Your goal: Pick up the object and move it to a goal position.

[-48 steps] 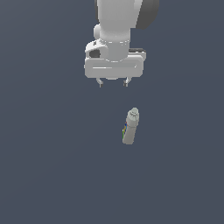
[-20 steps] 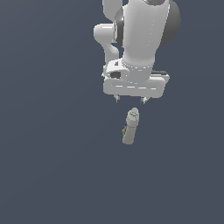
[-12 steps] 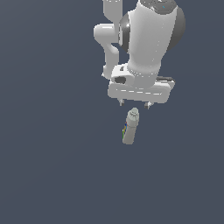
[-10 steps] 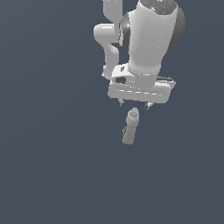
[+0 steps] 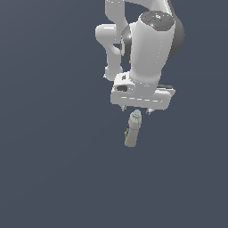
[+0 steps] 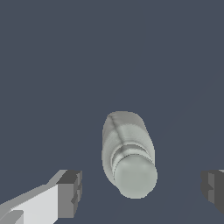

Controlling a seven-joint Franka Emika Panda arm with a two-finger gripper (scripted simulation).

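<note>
The object, a small pale grey-white bottle [image 5: 132, 129] with a round cap and a coloured label on its side, stands upright on the dark grey floor with its cap up. In the wrist view the bottle [image 6: 127, 153] shows cap-first between the two fingers. My gripper [image 5: 136, 110] hangs just above the cap end, open and empty. One dark finger pad [image 6: 71, 193] and the other [image 6: 213, 188] stand wide apart on either side of the bottle, not touching it.
The white arm [image 5: 149, 49] rises above the gripper in the exterior view. The floor [image 5: 53, 169] is plain dark grey. No goal marker shows.
The arm has moved toward the exterior view's right and down, from up and left of the bottle to just above its cap. The bottle has not moved. The gripper stays open.
</note>
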